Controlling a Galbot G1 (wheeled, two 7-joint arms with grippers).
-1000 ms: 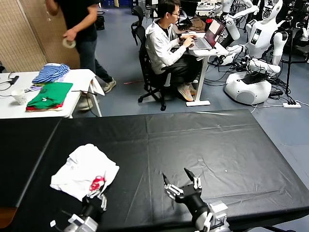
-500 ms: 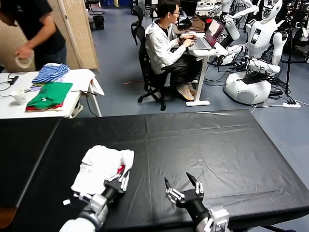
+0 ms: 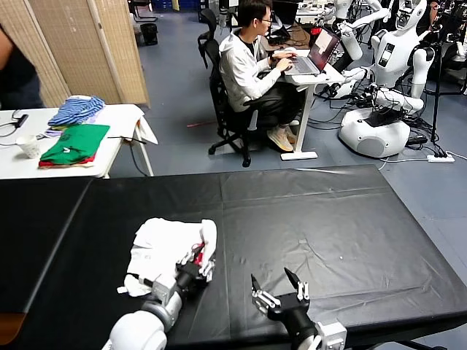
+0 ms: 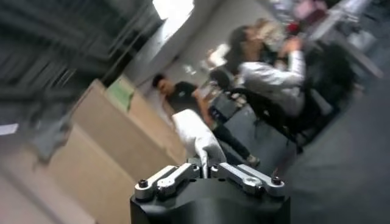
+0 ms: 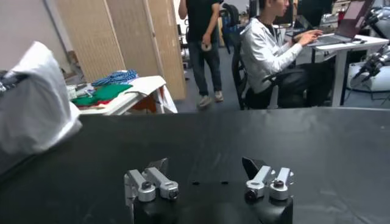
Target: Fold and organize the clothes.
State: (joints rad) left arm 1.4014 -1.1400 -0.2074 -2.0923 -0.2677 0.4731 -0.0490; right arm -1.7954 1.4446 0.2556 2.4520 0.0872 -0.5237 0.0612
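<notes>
The white T-shirt (image 3: 166, 244) lies crumpled on the black table (image 3: 350, 233), at about eight o'clock from its middle. The left gripper (image 3: 195, 264) sits at the shirt's five o'clock edge, its jaws opening around a fold of cloth. The right gripper (image 3: 279, 292) hovers near six o'clock, jaws spread wide and holding nothing.

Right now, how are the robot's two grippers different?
The left gripper is at the T-shirt, its fingers in the bunched white cloth; the right gripper holds nothing. The left sits over the table's left part, the right near the front edge with jaws spread wide. The left is low over the black table, the right higher.
</notes>
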